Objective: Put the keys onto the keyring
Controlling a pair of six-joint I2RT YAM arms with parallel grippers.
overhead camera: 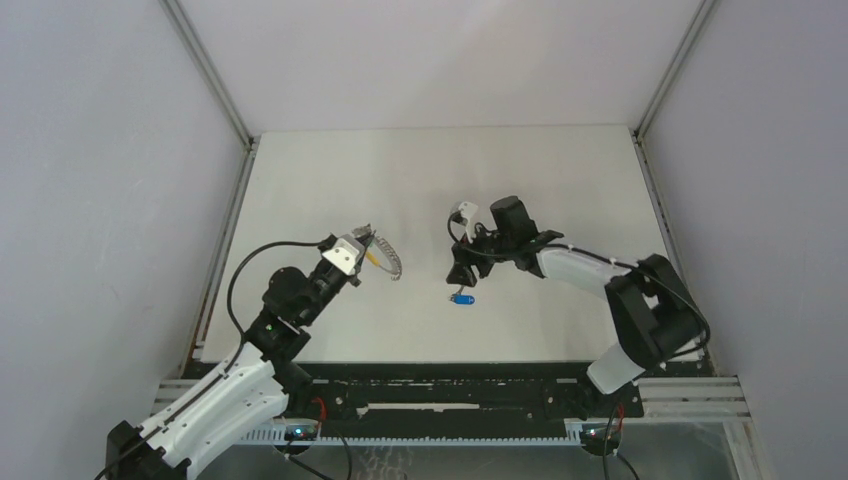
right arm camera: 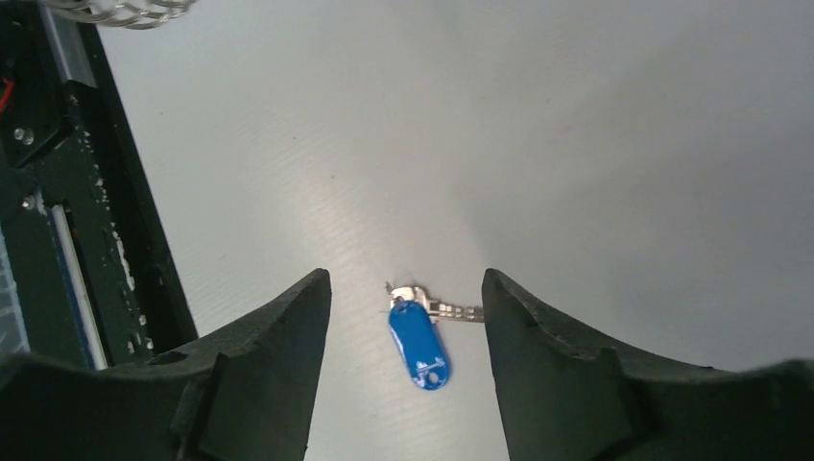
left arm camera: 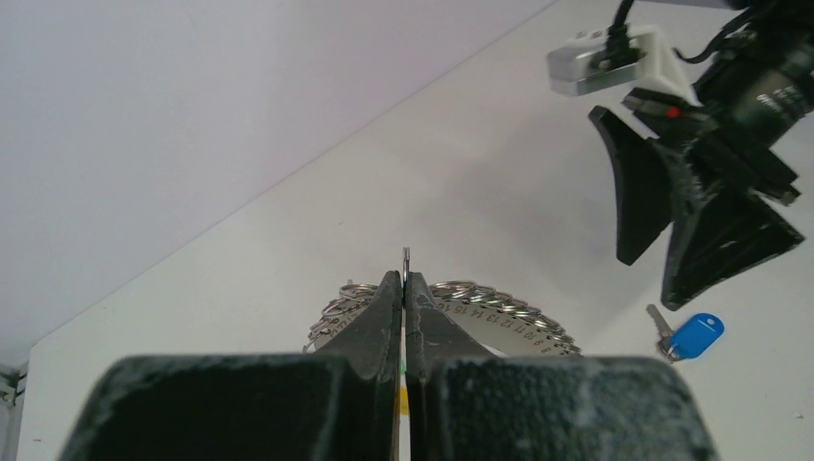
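Left gripper (left arm camera: 404, 283) clamps the keyring (left arm camera: 461, 287); right gripper (right arm camera: 405, 283), fingers apart, straddles the blue key (right arm camera: 418, 343) near the middle of the desk (overhead camera: 560, 180): best descend squarely, pinch its plastic head

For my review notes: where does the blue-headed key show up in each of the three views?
Top external: the blue-headed key lies just below centre, under the right arm's fingers.
Left wrist: lower right, beneath those fingers.
Right wrist: bottom centre, between the two open fingers.
Shared landmark: the right arm's fingers, right by the key in all three.
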